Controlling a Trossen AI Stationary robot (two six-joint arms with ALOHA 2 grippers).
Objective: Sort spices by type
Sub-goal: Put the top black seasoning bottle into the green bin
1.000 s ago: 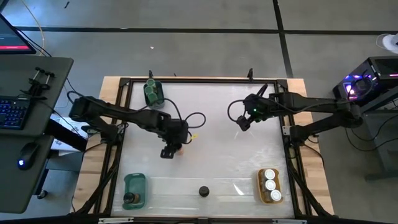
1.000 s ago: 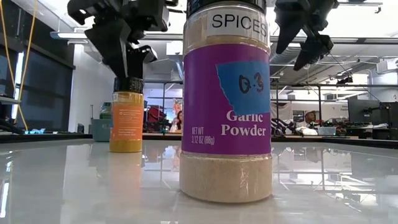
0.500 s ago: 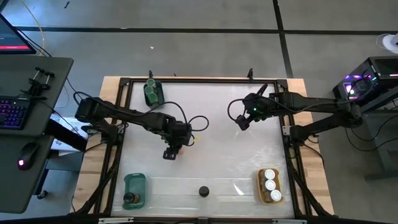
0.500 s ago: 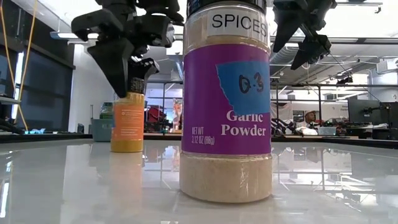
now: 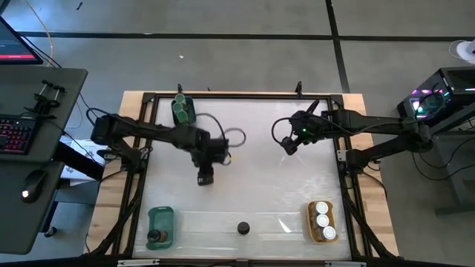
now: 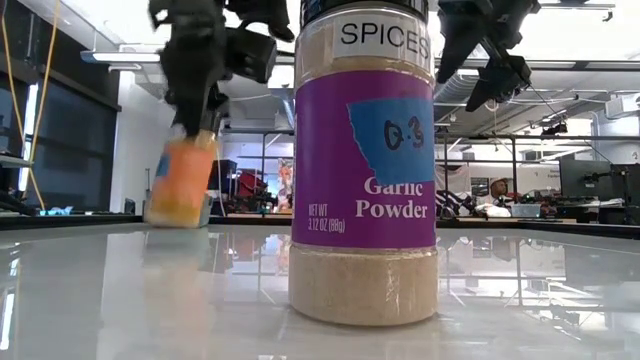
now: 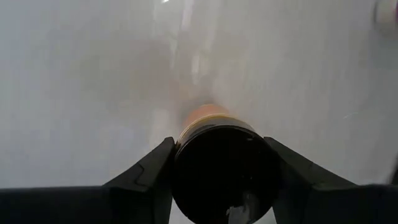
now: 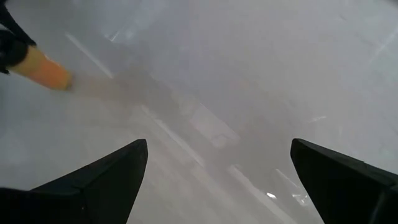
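One orange jar (image 6: pixel 180 185) tilts in our left gripper (image 7: pixel 224 180), pinched tight mid-table; our right gripper (image 8: pixel 217 180) hangs wide apart.

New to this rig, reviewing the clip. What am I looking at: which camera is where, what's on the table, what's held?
It is a two-arm robot at a white table, each arm ending in a two-finger hand. The high view looks straight down; the low view sits at table height; each wrist view looks out past that arm's own fingers.

The left hand is closed around an orange jar with a black lid; the low view shows that jar tilted. The right hand hovers open over the table's far right part, holding nothing.

A garlic powder jar stands near the front edge. Three trays hold sorted jars: green lids in the far-left tray, white lids in the orange tray, one dark-lidded jar in the teal tray.
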